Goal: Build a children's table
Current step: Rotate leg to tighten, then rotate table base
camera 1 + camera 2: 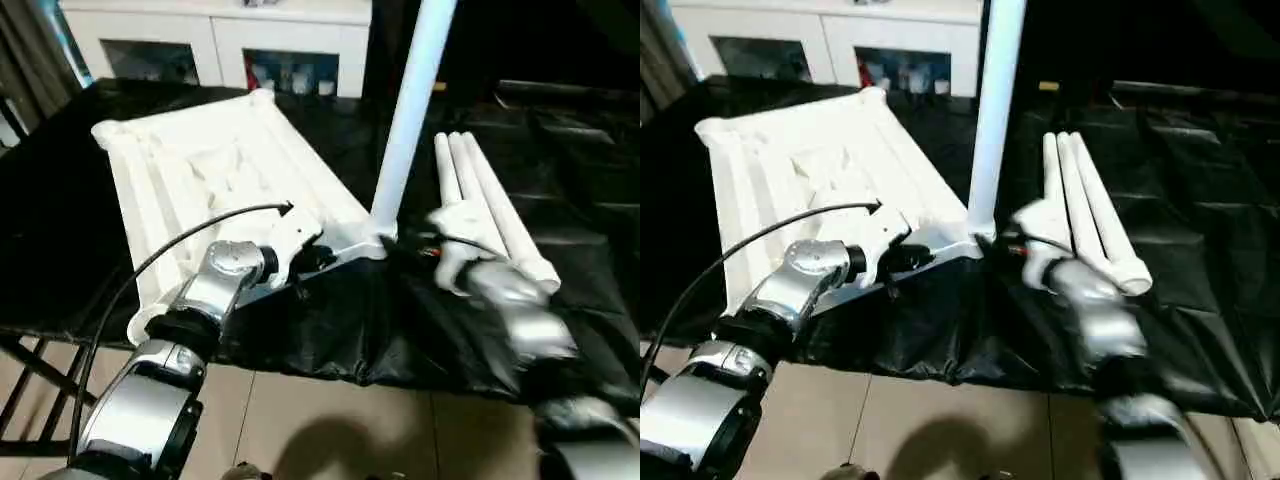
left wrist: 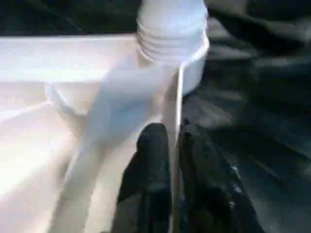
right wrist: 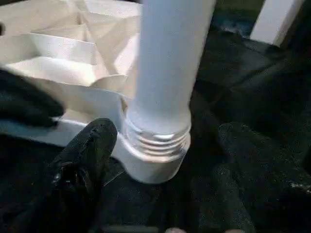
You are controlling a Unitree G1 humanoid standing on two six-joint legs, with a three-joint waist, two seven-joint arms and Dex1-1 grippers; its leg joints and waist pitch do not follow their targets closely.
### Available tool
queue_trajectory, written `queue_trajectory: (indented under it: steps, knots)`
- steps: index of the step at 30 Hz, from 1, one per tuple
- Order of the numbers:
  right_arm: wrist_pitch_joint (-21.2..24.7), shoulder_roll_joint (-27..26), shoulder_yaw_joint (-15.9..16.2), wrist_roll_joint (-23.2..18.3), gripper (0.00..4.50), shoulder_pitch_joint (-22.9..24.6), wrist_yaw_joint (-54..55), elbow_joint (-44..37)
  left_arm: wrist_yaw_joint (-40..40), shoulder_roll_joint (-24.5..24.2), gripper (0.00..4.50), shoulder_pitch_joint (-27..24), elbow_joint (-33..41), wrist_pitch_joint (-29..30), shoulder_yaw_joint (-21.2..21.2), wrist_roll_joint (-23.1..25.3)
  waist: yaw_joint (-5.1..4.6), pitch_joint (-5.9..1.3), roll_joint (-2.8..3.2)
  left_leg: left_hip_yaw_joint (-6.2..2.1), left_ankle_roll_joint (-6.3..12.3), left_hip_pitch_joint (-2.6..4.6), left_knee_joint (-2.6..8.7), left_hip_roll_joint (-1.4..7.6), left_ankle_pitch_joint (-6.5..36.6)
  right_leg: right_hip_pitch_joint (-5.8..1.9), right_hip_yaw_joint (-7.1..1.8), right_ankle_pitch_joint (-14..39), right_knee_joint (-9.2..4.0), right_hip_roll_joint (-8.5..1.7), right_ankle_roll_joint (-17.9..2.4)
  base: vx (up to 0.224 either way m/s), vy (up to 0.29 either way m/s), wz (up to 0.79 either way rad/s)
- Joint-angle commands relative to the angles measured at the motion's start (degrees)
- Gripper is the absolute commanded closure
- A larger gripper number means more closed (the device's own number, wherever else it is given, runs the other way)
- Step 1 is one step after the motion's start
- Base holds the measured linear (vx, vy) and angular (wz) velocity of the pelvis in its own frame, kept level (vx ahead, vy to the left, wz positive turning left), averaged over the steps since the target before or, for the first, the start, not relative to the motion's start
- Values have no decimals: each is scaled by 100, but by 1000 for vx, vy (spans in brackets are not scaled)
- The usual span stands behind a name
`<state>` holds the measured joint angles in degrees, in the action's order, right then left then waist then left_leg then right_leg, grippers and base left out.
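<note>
The children's table top (image 1: 200, 170) lies upside down, ribbed side up, on the black-sheeted work table. One white leg (image 1: 410, 110) stands upright in its near right corner socket (image 3: 155, 162), with threads showing at the base. My left gripper (image 2: 174, 145) is shut on the top's thin rim (image 2: 177, 97) just beside that socket. My right gripper (image 3: 165, 145) is open at the base of the upright leg, with one black finger (image 3: 90, 148) on each side of it and a gap to the leg. Three loose legs (image 1: 490, 200) lie side by side to the right.
The work table's black sheet (image 1: 560, 140) hangs wrinkled over the front edge, with tiled floor below. A white glass-door cabinet (image 1: 220, 40) stands behind the table. A black cable (image 1: 170, 250) arcs over my left forearm.
</note>
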<state>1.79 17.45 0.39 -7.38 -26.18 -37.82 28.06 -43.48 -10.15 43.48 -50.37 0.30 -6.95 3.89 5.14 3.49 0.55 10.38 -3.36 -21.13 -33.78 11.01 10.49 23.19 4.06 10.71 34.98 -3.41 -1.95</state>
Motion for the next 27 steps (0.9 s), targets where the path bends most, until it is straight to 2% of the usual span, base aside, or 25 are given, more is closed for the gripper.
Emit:
queue_trajectory:
  steps: [1,4,5,6,7,8,9,10,11,12,14,16,17,18,22,23,25,27]
  knots:
    - [269,98,-17,-118,62,146,-83,-400,515,-199,366,317,180,-111,460,-223,52,-420,-72,-88,524,25,336,209,746,-378,-287,671,-408,-498,-1130,0,0,0]
    - [491,82,23,-133,62,256,-101,-641,713,-330,366,381,250,-60,624,-288,42,-408,-60,-90,453,40,346,210,813,-352,-277,890,-427,-497,-1127,0,0,0]
    - [788,-38,185,-121,62,367,-95,-910,1029,-682,366,455,326,4,793,-212,46,-405,-56,-97,440,39,349,216,803,-353,-284,866,-411,-484,-1105,0,0,0]
    - [891,-107,317,-91,62,422,-82,-1036,1154,-884,366,467,365,64,865,-161,37,-404,-74,-105,445,23,358,217,781,-360,-280,822,-396,-478,-1082,0,0,0]
    - [941,-149,404,-69,62,454,-72,-1106,1216,-1007,366,467,389,101,903,-129,11,-408,-53,-125,418,1,368,215,741,-370,-274,780,-376,-484,-1006,0,0,0]
    - [1082,-250,490,27,62,452,86,-1100,1280,-1216,366,422,425,185,900,-21,-2,-412,-39,-122,371,41,364,220,771,-336,-278,820,-392,-485,-995,0,0,0]
    - [1164,-369,543,136,62,413,279,-1007,1302,-1428,366,362,444,251,873,100,-18,-407,-33,-120,340,49,366,217,778,-322,-285,830,-386,-478,-1013,0,0,0]
    - [1231,-462,576,217,92,381,432,-935,1312,-1585,395,312,458,293,849,193,-14,-405,-3,-113,272,64,369,218,767,-300,-296,842,-389,-475,-1027,0,0,0]
    - [1240,-473,577,218,99,376,442,-924,1319,-1600,402,307,459,306,851,199,-22,-405,0,-116,233,59,375,223,756,-300,-302,817,-379,-475,-1032,0,0,0]
    - [1380,-642,598,213,99,302,589,-751,1427,-1822,402,222,469,524,895,283,-6,-415,23,-117,163,93,377,245,737,-289,-307,729,-364,-483,-1067,0,0,0]
    - [1451,-745,681,335,117,202,749,-547,1616,-2057,405,146,434,664,888,425,-25,-406,51,-119,49,94,392,250,777,-268,-307,546,-328,-469,-1155,0,0,0]
    - [1551,-856,750,463,141,37,912,-259,1624,-2322,438,19,351,764,773,617,-7,-407,52,-113,-15,112,396,248,848,-267,-322,531,-335,-486,-1155,0,0,0]
    - [1551,-856,750,463,141,37,912,-259,1624,-2322,438,19,351,764,773,617,2,-407,22,-116,-33,102,405,249,850,-284,-321,539,-336,-493,-1150,0,0,0]
    - [1600,-879,770,517,144,-11,985,-210,1610,-2362,442,-19,316,825,747,597,18,-405,50,-110,-74,113,402,246,859,-272,-328,524,-331,-499,-1139,0,0,0]
    - [1715,-987,762,661,186,-307,1384,216,1557,-2407,450,-163,224,1002,574,689,53,-405,38,-117,-182,108,413,241,894,-289,-338,480,-318,-522,-1126,0,0,0]
    - [1715,-1002,763,709,186,-366,1457,317,1579,-2419,450,-187,227,1041,533,751,49,-408,65,-122,-213,102,410,238,895,-289,-338,465,-304,-525,-1130,0,0,0]
    - [1699,-1026,750,758,195,-450,1568,463,1555,-2431,450,-237,255,1134,487,805,43,-408,30,-116,-211,91,405,232,877,-305,-343,405,-309,-520,-1111,0,0,0]
    - [1645,-1051,717,761,220,-507,1642,563,1453,-2424,450,-269,267,1224,470,791,38,-413,34,-119,-208,87,400,224,834,-310,-344,382,-301,-532,-1129,0,0,0]
